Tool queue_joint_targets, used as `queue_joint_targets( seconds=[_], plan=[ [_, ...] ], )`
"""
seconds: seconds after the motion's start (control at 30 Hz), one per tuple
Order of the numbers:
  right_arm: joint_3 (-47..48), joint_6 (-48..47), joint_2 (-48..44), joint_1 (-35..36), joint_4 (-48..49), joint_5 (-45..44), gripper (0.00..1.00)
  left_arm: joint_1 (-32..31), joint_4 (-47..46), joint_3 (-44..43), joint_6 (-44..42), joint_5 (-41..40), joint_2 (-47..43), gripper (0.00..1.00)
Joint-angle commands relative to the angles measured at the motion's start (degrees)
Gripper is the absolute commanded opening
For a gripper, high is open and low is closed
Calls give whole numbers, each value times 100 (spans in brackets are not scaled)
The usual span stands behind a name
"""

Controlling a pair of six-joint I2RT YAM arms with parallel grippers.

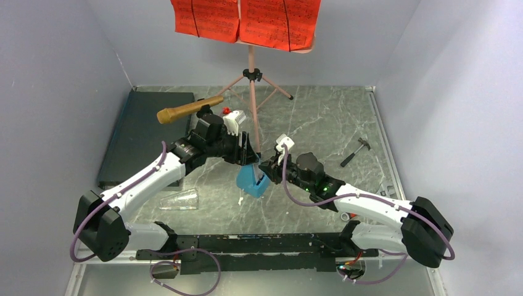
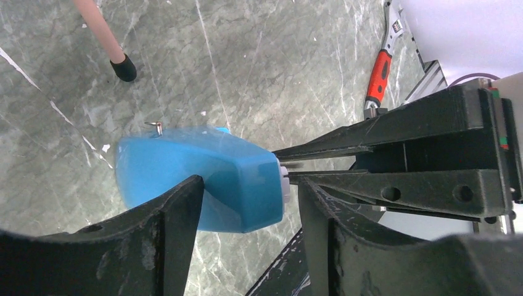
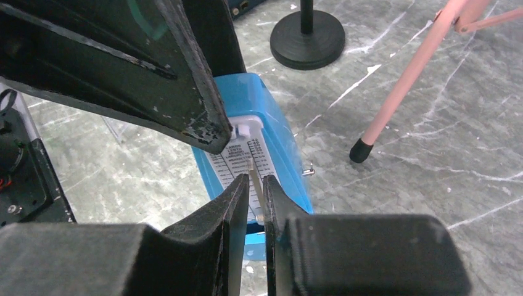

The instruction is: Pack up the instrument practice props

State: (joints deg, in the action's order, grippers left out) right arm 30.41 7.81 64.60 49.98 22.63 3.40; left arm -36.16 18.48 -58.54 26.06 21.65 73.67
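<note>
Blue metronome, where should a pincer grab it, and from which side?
Take the blue metronome by its broad body, jaws on two opposite flat sides. Come from the left arm's side, where the left pincer straddles it. Its thin pendulum rod, pinched by the right pincer, looks too bendy to carry it.

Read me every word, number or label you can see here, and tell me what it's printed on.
Nothing reads clearly.
Blue metronome, white scale face: small printed words and numbers, too blurred to read.
Red sheet-music pages: printed music lines, too small to read.
No other text visible.
</note>
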Motion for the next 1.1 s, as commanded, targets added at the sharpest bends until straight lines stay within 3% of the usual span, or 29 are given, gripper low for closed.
queue_joint_targets(
  seconds=[0.0, 0.4, 0.77, 1.07],
  plan=[
    [-66, 35, 64, 21, 466, -199, 19, -81, -73, -287, 92, 65, 3, 60],
    [-91, -22, 61, 13, 556, -205, 13, -118, 56, -337, -8, 20, -77, 53],
    [-202, -36, -562, 17, 69, -162, 24, -117, 241, -421, -204, -222, -68, 46],
    [-357, 13, -571, 15, 111, -137, 21, -118, 266, -421, -236, -261, -38, 41]
  ],
)
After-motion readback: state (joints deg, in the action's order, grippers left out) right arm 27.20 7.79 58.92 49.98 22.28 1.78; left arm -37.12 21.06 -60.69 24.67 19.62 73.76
